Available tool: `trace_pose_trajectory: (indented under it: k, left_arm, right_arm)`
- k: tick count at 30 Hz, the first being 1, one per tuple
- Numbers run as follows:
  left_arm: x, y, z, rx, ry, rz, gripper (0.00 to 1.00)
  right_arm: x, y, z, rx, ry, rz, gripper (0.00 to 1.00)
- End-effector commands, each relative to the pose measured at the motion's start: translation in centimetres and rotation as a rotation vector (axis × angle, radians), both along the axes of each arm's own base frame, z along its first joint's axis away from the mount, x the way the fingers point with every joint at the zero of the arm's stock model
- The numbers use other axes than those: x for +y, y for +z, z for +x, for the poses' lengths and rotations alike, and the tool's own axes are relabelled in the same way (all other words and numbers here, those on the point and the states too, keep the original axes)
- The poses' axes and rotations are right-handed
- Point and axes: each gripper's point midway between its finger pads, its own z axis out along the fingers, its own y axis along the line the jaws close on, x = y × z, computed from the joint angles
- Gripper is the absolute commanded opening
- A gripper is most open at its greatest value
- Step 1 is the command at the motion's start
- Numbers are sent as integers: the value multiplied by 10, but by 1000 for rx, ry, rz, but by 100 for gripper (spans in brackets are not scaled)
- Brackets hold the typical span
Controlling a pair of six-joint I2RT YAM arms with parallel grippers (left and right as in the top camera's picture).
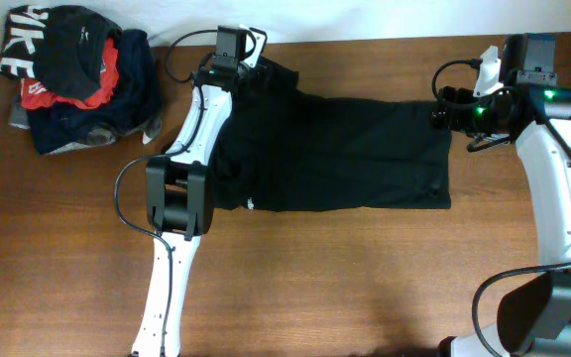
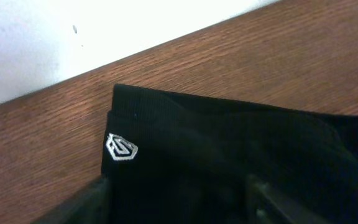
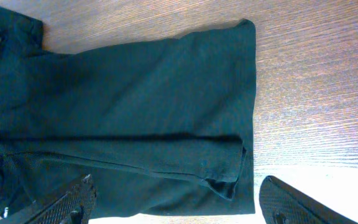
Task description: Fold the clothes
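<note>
- The black T-shirt lies spread lengthwise towards the far edge of the table, with its hem pointing to the right edge and a strip turned over along one long side.
- The left gripper is at the sleeve by the far edge. Its fingers are spread wide, straddling fabric that bears a small white logo.
- The right gripper is over the hem end, with its fingers wide apart.
- A pile of clothes sits in the far-left corner.

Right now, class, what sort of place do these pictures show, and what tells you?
Probably a robotics lab bench, not a home: a left arm and right arm work over a wooden table where a black T-shirt lies spread, a pile of garments at one corner.
</note>
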Motion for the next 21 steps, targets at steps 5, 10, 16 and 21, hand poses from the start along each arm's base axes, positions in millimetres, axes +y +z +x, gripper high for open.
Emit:
trace_pose_trajectory:
  k: [5,10,16,21]
  left_arm:
    - [1,-37,-3,51,9,-9,52]
    - [2,-36,-3,51,15,-9,25]
    - [9,-4,0,43,46,-14,12]
    - [14,30,-5,48,54,-7,10]
  right_arm:
    - [3,0,1,1,10,-13,88]
    - [3,1,2,1,11,-13,89]
    - [2,2,5,-14,10,-16,88]
    - [1,5,13,-47,10,-20,87]
